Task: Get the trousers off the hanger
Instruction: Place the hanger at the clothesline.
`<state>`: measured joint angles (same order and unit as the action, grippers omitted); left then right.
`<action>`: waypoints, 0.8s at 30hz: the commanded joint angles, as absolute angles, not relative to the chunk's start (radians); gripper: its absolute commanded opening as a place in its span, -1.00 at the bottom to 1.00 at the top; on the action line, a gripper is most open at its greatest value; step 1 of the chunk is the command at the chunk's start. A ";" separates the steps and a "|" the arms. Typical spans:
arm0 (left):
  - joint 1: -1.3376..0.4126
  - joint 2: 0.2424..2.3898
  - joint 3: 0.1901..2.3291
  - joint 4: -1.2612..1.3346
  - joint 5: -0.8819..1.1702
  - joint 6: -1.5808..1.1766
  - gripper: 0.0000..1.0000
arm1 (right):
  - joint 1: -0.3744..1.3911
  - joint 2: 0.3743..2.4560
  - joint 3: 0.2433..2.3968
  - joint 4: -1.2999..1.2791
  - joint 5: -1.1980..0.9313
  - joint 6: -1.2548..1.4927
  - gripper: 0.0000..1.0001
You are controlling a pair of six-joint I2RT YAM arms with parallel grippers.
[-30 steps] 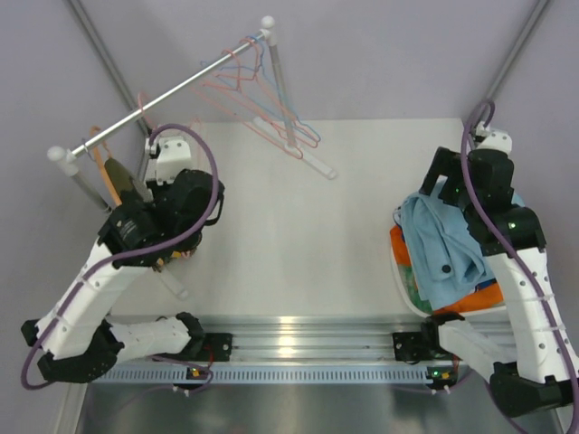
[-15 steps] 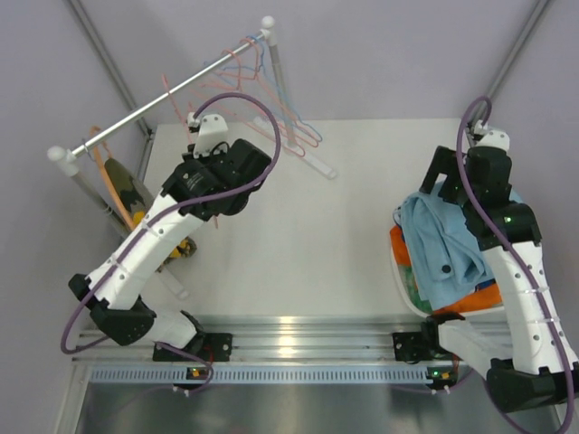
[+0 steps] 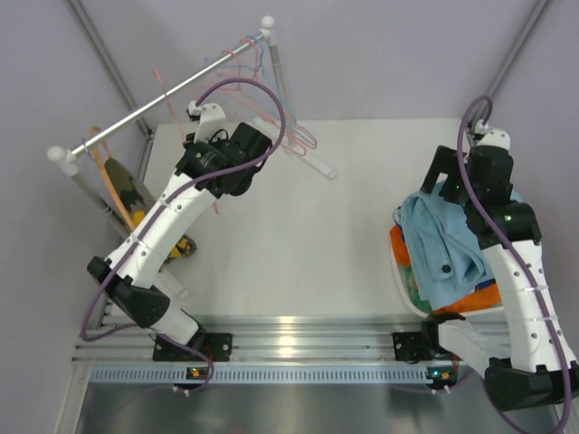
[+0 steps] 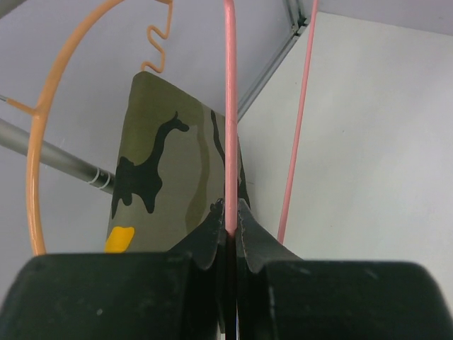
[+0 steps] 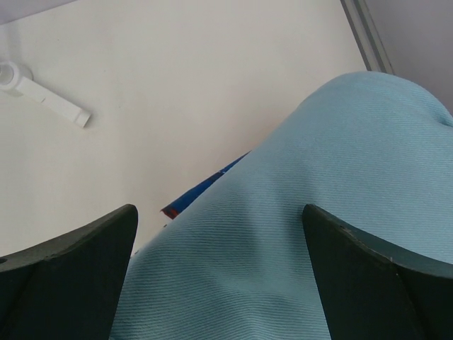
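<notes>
One pair stays hung — the camo trousers (image 4: pixel 170 177), just past the tips of the left gripper (image 4: pixel 228 227), on the orange hanger (image 4: pixel 32 177). That gripper has swung up to the rail (image 3: pixel 154 107), clamped on a pink hanger (image 4: pixel 228 106); the right gripper (image 5: pixel 219 237) gapes over the blue trousers (image 5: pixel 318 177).

You see the pink hanger (image 4: pixel 229 106) smooth and faintly glossy, like coated wire. Beside the rail (image 4: pixel 64 161), dull grey metal, the camouflage trousers (image 4: pixel 170 177) are matt cloth. The light blue trousers (image 5: pixel 297 212) — cloth too — show a fine ribbed weave.
</notes>
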<state>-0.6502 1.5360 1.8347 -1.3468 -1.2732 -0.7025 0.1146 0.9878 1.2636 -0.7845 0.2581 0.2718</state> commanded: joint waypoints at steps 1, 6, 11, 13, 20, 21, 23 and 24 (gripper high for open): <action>-0.632 1.575 1.868 -1.447 -1.304 -0.667 -1.00 | 0.100 0.989 1.279 -0.721 0.230 0.265 1.00; -0.617 1.609 1.873 -1.393 -1.296 -0.643 -1.00 | 0.095 0.999 1.284 -0.721 0.229 0.264 1.00; -0.604 1.634 1.873 -1.273 -1.263 -0.568 -1.00 | 0.089 1.006 1.299 -0.723 0.229 0.253 1.00; -0.601 1.653 1.876 -1.253 -1.249 -0.551 -1.00 | 0.084 1.011 1.307 -0.726 0.232 0.244 0.99; -0.601 1.739 1.898 -1.213 -1.238 -0.554 -1.00 | 0.077 1.026 1.335 -0.738 0.218 0.233 0.99; -0.600 1.749 1.896 -1.204 -1.238 -0.548 -1.00 | 0.075 1.026 1.332 -0.735 0.209 0.238 1.00; -0.600 1.779 1.901 -1.181 -1.242 -0.542 -1.00 | 0.075 1.034 1.325 -0.730 0.187 0.244 0.99; -0.600 1.790 1.908 -1.177 -1.243 -0.541 -1.00 | 0.075 1.037 1.324 -0.727 0.184 0.242 0.99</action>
<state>-0.6037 1.7634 1.8671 -1.2301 -1.2442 -0.5716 0.0933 1.0275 1.2850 -0.7738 0.2146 0.2451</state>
